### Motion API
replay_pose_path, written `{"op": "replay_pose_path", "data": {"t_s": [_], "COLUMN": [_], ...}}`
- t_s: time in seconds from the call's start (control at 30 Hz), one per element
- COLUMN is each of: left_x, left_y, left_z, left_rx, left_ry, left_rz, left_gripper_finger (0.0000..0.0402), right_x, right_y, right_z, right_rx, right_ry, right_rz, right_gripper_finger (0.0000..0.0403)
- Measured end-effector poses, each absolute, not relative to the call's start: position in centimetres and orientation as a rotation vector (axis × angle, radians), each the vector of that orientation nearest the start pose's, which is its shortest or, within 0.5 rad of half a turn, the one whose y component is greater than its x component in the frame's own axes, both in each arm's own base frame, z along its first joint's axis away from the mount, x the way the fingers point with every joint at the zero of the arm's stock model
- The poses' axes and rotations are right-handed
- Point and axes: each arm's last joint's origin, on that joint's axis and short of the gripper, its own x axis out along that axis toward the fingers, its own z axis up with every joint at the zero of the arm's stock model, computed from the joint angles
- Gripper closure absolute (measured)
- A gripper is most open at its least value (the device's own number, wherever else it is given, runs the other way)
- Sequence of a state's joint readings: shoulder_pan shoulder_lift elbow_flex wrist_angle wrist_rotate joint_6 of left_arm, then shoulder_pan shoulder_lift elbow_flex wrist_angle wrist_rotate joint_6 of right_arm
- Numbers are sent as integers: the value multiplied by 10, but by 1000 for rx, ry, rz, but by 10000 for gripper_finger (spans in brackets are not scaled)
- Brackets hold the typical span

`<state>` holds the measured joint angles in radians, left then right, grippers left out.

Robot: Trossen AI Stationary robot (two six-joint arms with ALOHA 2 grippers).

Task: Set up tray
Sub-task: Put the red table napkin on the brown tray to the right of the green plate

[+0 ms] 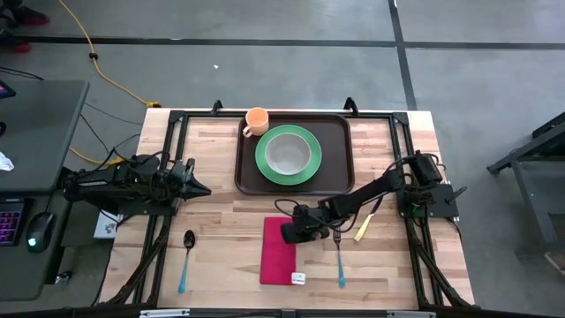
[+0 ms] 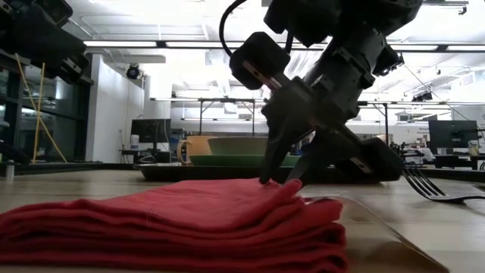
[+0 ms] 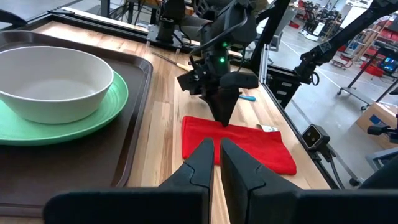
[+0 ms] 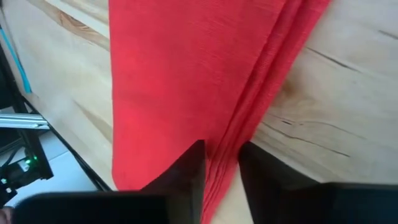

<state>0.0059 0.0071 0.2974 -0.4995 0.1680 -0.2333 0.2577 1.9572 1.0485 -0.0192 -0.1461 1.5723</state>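
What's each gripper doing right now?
Left gripper: shut, empty, waiting at the table's left.
Right gripper: fingers astride the red napkin's edge, grip cannot be told.

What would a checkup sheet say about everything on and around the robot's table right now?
Surface: wooden table.
Job's things: tray holding green plate with white bowl, orange cup; red napkin, spoon, fork, knife on the wood.
Clutter: small white tag by the napkin.
Grippers: right gripper down on the napkin's edge, fold between its fingers; left gripper shut, waiting left of the tray.
Cables: yellow cable on the floor.
Surroundings: desk with keyboard, mouse.
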Motion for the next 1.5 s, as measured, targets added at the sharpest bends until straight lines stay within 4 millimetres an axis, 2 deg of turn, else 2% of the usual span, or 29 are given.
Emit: {"op": "replay_pose_path", "data": {"t_s": [0.2, 0.27, 1.1, 1.5], "left_x": [68, 68, 68, 68], "left_y": [-4, -4, -4, -4], "left_z": [213, 213, 213, 213], "left_rx": [-250, -250, -250, -250], "left_ry": [226, 227, 227, 226], "left_rz": [-136, -136, -136, -136], "left_gripper_finger": [346, 346, 346, 346], "right_x": [361, 362, 362, 351], "right_y": [99, 99, 99, 94], "right_z": [114, 114, 115, 139], "right_rx": [1360, 1355, 1368, 1324], "right_ry": [1001, 999, 986, 969], "right_rz": [-442, -441, -442, -480], "right_gripper_finger": [389, 398, 403, 402]}}
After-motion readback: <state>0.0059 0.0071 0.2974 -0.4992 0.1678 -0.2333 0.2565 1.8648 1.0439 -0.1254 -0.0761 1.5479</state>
